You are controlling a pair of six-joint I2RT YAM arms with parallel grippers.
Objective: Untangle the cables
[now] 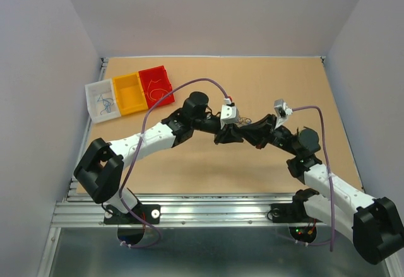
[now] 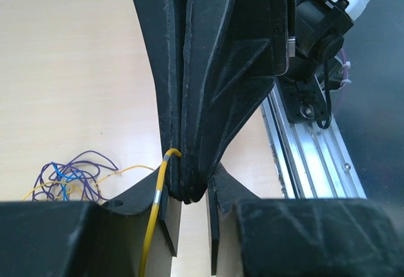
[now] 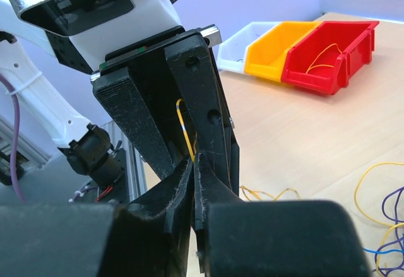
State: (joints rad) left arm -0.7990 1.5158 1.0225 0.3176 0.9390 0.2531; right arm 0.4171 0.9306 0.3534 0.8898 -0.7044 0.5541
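My two grippers meet tip to tip over the middle of the table, left gripper against right gripper. A thin yellow cable is pinched in the tips of my right gripper, which is shut on it. In the left wrist view those shut tips sit in the gap of my left gripper, whose jaws stand apart. The yellow cable runs down along the left finger. The tangle of purple, blue and yellow cables lies on the table beside the grippers.
A white bin, a yellow bin and a red bin stand in a row at the back left; the white and red ones hold wires. The lilac arm cords arc over both arms. An aluminium rail runs along the near table edge.
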